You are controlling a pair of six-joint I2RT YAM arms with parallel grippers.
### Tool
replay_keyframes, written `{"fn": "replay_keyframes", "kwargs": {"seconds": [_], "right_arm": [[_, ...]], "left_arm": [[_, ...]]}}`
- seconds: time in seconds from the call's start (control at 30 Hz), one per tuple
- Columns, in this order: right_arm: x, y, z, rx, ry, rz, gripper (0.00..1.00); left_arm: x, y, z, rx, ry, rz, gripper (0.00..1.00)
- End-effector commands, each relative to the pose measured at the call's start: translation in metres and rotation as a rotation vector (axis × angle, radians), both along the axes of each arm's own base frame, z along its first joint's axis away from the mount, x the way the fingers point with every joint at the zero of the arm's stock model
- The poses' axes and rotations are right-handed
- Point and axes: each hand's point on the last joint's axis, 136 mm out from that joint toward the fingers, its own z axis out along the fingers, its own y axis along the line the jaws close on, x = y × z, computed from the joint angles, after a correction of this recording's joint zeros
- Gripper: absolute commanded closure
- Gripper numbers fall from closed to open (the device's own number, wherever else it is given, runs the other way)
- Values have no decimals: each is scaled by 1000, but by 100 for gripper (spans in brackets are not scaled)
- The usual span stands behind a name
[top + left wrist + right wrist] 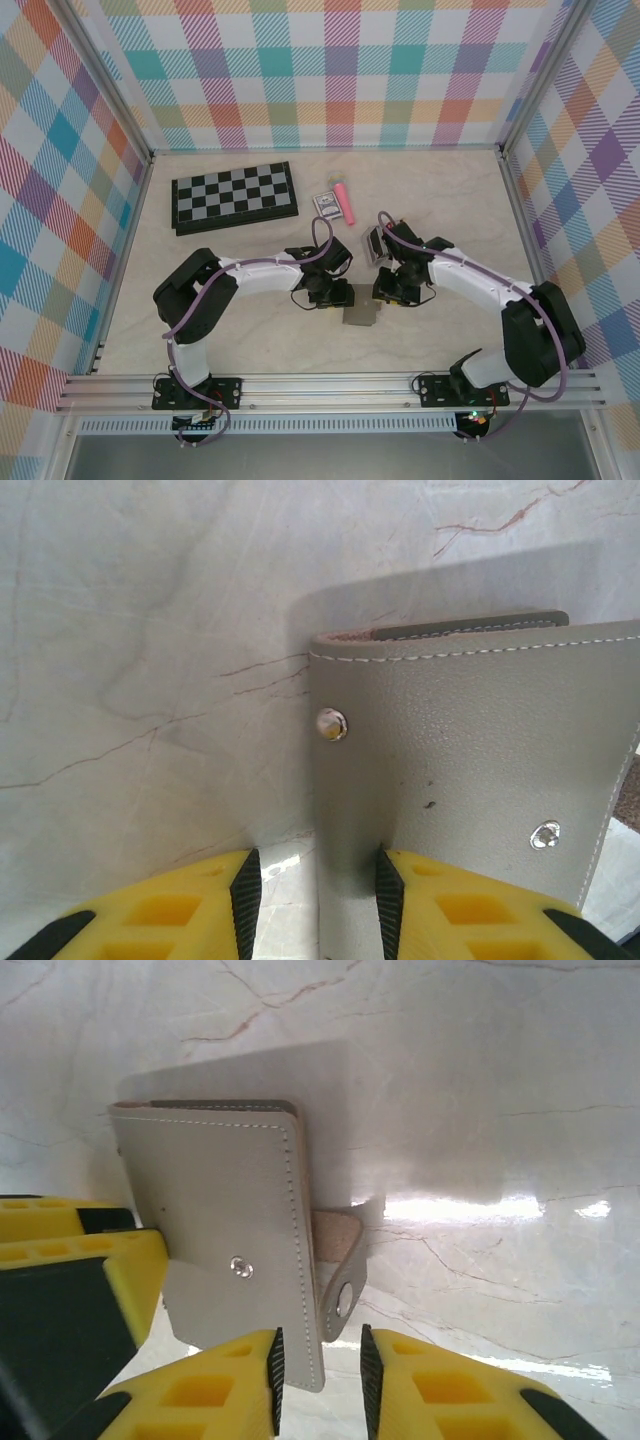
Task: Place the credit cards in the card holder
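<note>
Flat grey-brown stitched leather card holder, frame centre: likely light, floppy; pinch stitched edge | left gripper: parted, gripping nothing | right gripper: parted, gripping nothing

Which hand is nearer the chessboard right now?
Left. The left hand is at the left edge of the card holder, near-right of the chessboard; the right hand is farther right, at the holder's opposite edge.

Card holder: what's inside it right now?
The card holder is folded shut. Only a grey strip and a pinkish lining peek out along one edge. The snap tab hangs undone. The front cover hides the pockets, so the contents cannot be told.
</note>
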Motion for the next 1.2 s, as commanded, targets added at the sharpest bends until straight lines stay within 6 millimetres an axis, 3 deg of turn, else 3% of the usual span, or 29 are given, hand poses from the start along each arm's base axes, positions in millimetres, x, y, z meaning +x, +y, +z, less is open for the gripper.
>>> {"fn": "replay_keyframes", "kwargs": {"seconds": [0.0, 0.57, 0.73, 0.9, 1.17], "right_arm": [[3, 11, 3, 21, 4, 17, 67], [2, 5, 4, -20, 0, 19, 98], [4, 7, 12, 8, -30, 30, 100], [7, 24, 28, 115, -74, 66, 100], [8, 44, 22, 176, -41, 97, 100]], "left_arm": [[-10, -3, -20, 29, 33, -15, 63], [-12, -2, -21, 34, 37, -19, 64], [-11, -3, -21, 32, 37, -21, 64], [-11, -4, -22, 29, 37, -19, 64], [-11, -4, -23, 25, 39, -18, 64]]}}
